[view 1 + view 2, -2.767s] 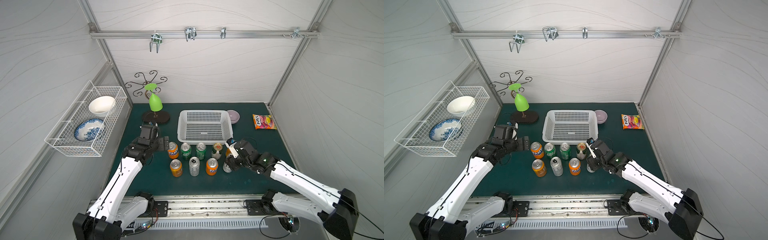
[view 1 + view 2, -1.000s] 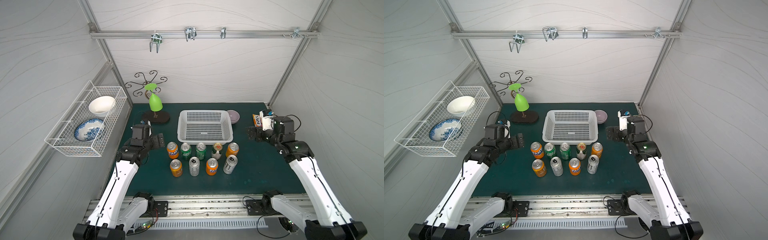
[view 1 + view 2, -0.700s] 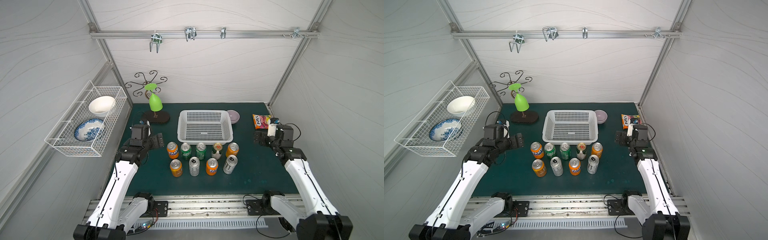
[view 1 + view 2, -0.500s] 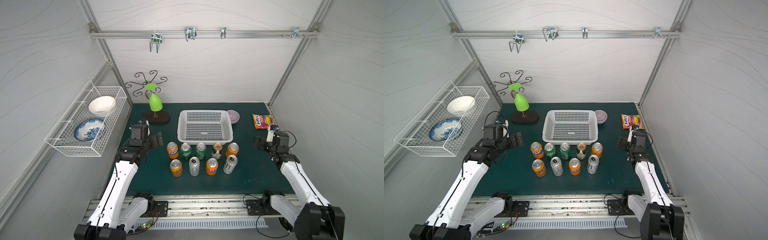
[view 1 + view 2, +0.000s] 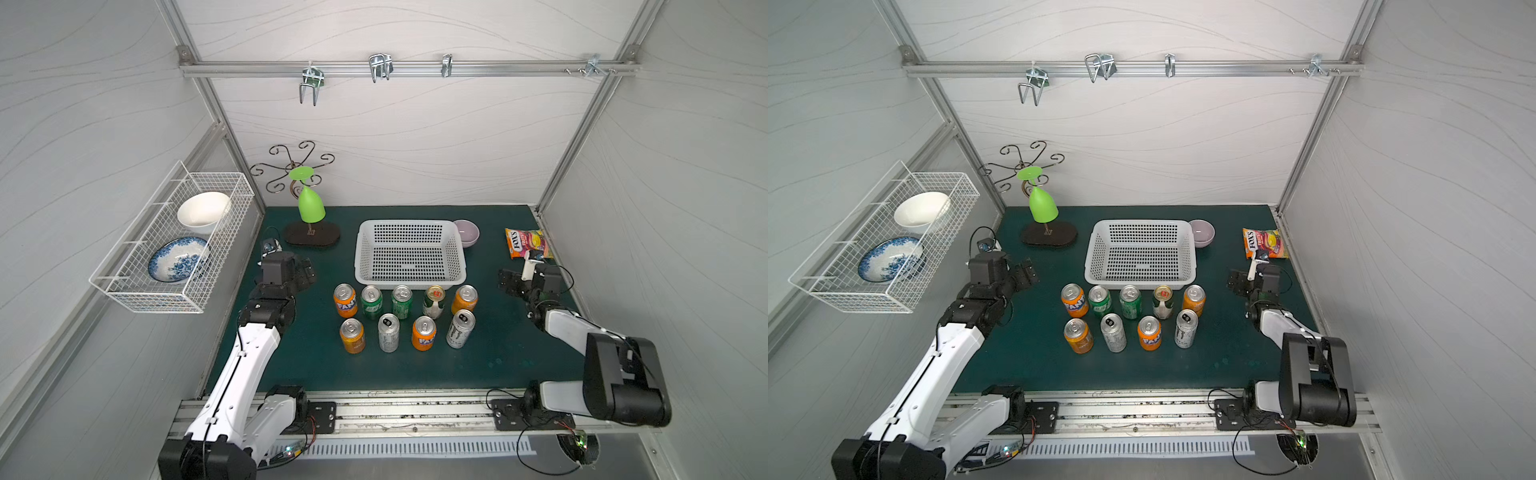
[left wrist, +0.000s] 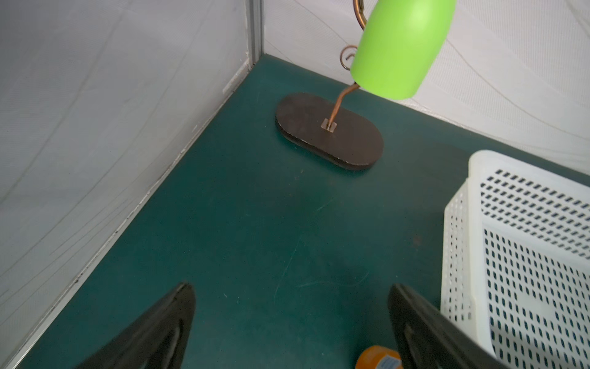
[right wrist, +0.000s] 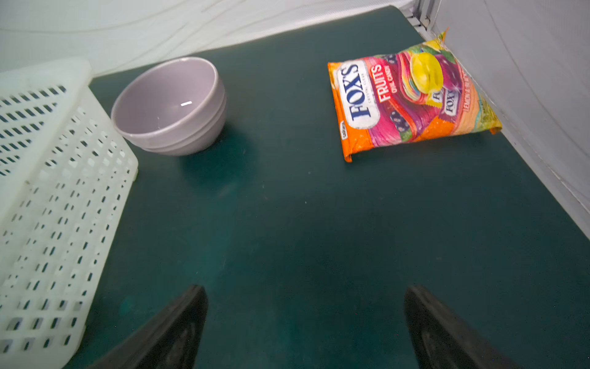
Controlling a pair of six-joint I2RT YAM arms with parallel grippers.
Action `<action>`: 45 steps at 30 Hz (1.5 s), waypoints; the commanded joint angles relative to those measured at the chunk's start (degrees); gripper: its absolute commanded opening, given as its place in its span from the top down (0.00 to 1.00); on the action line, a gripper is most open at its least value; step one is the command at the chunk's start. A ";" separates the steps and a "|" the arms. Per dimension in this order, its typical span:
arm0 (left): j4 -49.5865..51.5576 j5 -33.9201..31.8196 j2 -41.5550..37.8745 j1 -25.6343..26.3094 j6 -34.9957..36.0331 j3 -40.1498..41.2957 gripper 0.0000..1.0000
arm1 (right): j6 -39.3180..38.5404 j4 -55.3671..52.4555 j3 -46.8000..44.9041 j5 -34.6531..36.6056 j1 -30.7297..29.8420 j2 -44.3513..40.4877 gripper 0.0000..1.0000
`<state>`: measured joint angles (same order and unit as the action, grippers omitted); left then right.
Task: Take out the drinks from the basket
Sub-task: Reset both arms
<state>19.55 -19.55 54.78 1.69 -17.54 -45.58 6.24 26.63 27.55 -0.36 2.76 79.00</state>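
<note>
Drinks (image 5: 401, 302): nine, upright in two rows on the worktop (image 5: 498, 357), outside the empty basket (image 5: 409, 257), lying between left hand (image 5: 309, 274) and right hand (image 5: 508, 282), neither clearly nearer; both hands spread wide, holding nothing.

White perforated basket (image 5: 409, 253), orange cans (image 5: 345, 300)

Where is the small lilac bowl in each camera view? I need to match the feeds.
Top view: small lilac ceramic bowl at the far right corner of the white perforated plastic basket.
Top view: bowl at the same corner.
Left wrist: not in it.
Right wrist: bowl between the basket and the colourful candy bag.
Shared landmark: the basket, in all four views.
</note>
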 commanded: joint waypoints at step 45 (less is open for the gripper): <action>-72.24 0.16 24.62 -1.17 11.97 29.00 0.01 | -5.14 18.94 -2.33 -4.13 -4.78 11.10 0.01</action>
<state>-41.10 -23.27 77.12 0.80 -8.25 -15.73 1.63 45.04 24.36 -4.95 -1.56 89.84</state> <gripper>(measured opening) 0.987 0.990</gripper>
